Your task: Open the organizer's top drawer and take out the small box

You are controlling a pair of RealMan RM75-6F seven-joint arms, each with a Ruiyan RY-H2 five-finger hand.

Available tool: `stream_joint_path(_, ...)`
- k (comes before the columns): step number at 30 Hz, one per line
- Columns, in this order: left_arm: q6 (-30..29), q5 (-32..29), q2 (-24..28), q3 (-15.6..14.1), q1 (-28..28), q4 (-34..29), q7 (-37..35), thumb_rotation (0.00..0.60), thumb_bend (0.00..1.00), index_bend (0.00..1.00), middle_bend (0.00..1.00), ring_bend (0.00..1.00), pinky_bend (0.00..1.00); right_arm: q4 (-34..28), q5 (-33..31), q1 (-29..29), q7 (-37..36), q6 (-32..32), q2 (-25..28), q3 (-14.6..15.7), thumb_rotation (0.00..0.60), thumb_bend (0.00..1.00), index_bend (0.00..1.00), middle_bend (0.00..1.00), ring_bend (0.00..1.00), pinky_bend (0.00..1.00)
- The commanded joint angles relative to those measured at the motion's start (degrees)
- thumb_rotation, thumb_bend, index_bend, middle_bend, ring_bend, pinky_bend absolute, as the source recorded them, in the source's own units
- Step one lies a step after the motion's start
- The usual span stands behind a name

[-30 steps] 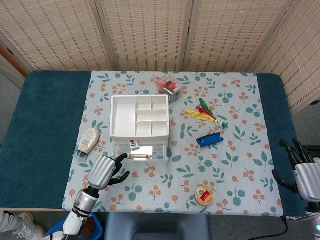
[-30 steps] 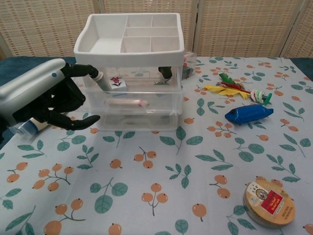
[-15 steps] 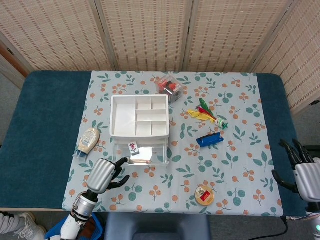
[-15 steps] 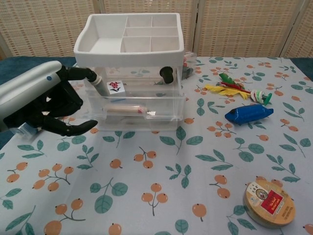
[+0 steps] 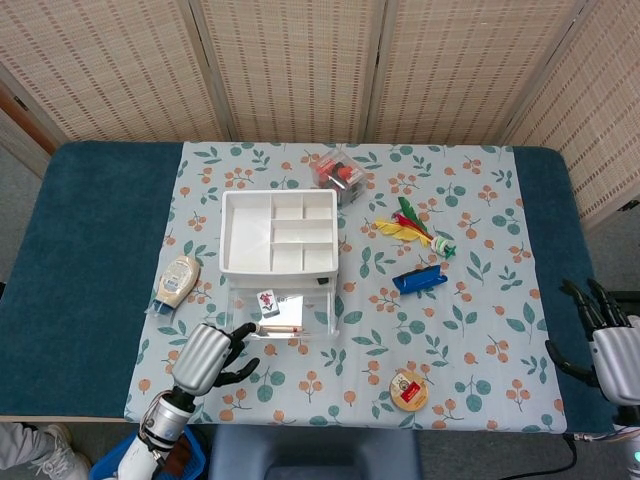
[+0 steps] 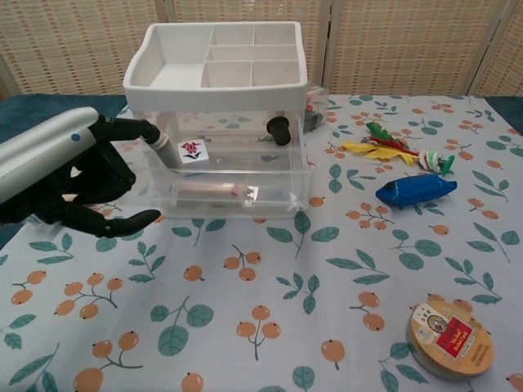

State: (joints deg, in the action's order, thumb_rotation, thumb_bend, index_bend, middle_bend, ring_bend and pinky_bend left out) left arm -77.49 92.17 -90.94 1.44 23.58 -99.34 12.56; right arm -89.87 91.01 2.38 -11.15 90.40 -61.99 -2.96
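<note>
Mayonnaise-style squeeze bottle [image 5: 178, 281] lies on the floral cloth [image 5: 470, 330] at the far left, just beside the organizer [image 5: 277, 235]. Below it, the left hand [image 5: 207, 353] reaches toward the organizer's front; in the chest view this hand [image 6: 78, 184] has one finger stretched out, its tip against the front left corner of the clear top drawer [image 6: 229, 159], while the other fingers are spread and hold nothing. The drawer stands pulled out from beneath the white compartment tray [image 6: 214, 61]. Inside it, near the left front, sits the small box [image 6: 192, 149], white with a red pattern on top; in the head view the box [image 5: 267, 299] shows just ahead of the tray's edge. A black round thing [image 6: 279, 128] sits at the drawer's right. A pen-like stick [image 6: 214, 190] lies at the drawer's front. Behind stands a clear container with red contents [image 5: 337, 176]. Further right lie a feathered shuttlecock [image 5: 411, 227], a blue packet [image 5: 419, 279] and a round wooden tin [image 5: 409, 389]. At the far right edge the right hand [image 5: 605, 340] hovers off the cloth, fingers apart and empty.
</note>
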Motion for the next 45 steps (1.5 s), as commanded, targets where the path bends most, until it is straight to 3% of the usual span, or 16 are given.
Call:
stream_joint_path(1,-0.14,0.27,0.21,-0.13,-0.17,-0.19,0.2,0.6,0.29,0.38,0.95,1.0,1.0,0.12,-0.17,0.02,-0.14,-0.14,0.01,-0.04,0.6,0.33,0.01,0.17,0.03,0.13)
stream_joint_path(16,-0.98,2.84,3.02,-1.41,-1.25,-1.73,2.19,0.6,0.29,0.25,0.95,1.0,1.0,-1.09,0.07,1.05,-0.77,-0.08,1.88,-1.25,0.6,0.34,0.01,0.17,0.03,0.13)
stream_joint_path(25,-2.93,8.61,9.71,-1.77,-0.88,-3.0,1.57,0.6,0.28,0.25,0.94,1.0,1.0,-1.36,0.61,1.02,-1.61,0.93,2.34,-1.5,0.6,0.34,0.01,0.17,0.03,0.13)
stream_joint_path(32,-3.62,15.19,15.44,3.11,4.45,-0.32,-2.44,0.6,0.28,0.34,0.94,0.98,1.0,-1.7,0.73,0.58,-2.1,2.4,2.96,-1.89,0.6,0.34,0.01,0.17,0.03,0.13)
stream_joint_path(36,-3.06,20.27,17.59,5.59,9.33,4.98,-5.69,0.6,0.28,0.37,0.94,0.98,1.0,-2.24,1.02,0.34,-2.35,3.03,3.29,-1.89,0.6,0.34,0.01,0.17,0.03,0.13)
stream_joint_path(45,2.42,28.01,21.36,5.72,18.24,12.96,-6.71,0.6,0.28,0.38,0.94,0.97,1.0,-2.89,1.48,-0.34,-2.6,4.06,3.55,-1.57,0.6,0.34,0.01,0.17,0.03,0.13)
